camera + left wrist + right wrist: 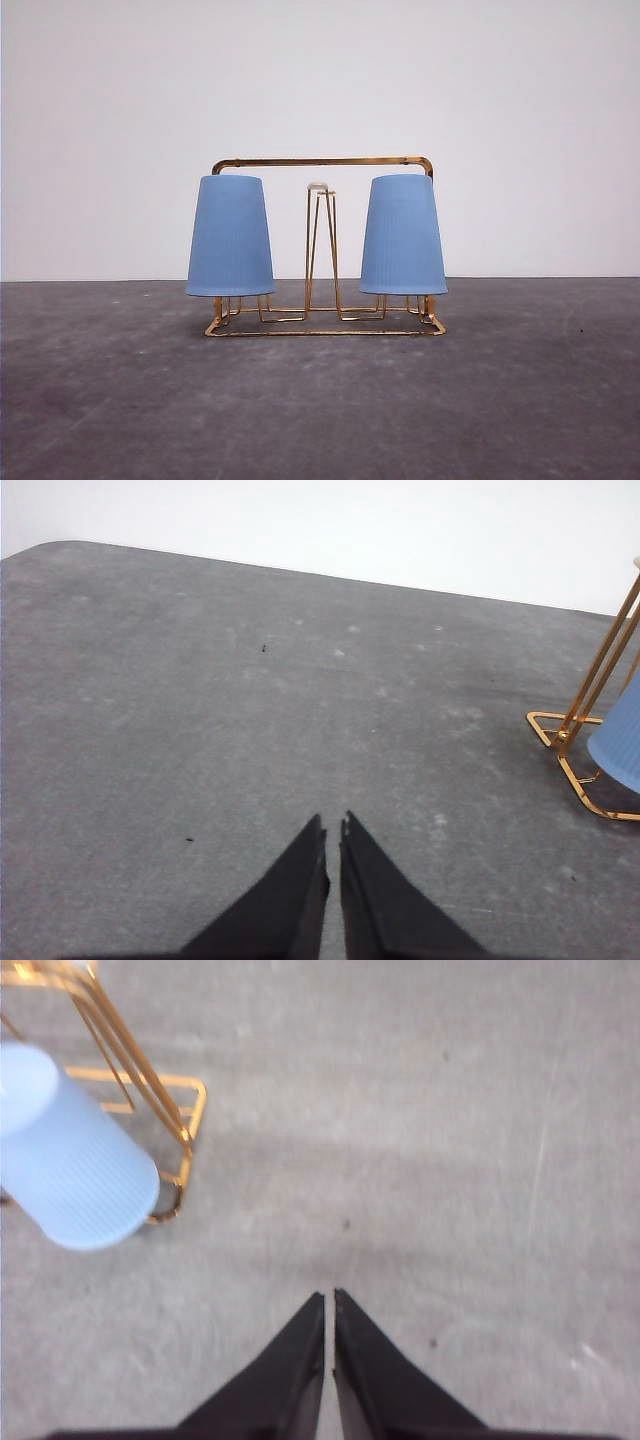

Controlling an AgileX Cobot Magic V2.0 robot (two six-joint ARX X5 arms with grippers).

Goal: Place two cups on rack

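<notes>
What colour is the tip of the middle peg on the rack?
White, on the middle peg of the gold rack; front view shows it best.

left end effector [333, 830] closed, empty | right end effector [329, 1300] closed, empty

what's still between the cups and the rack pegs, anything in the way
Nothing visible. Both cups, left and right, already sit upside down on the rack; only the middle peg is bare.
</notes>
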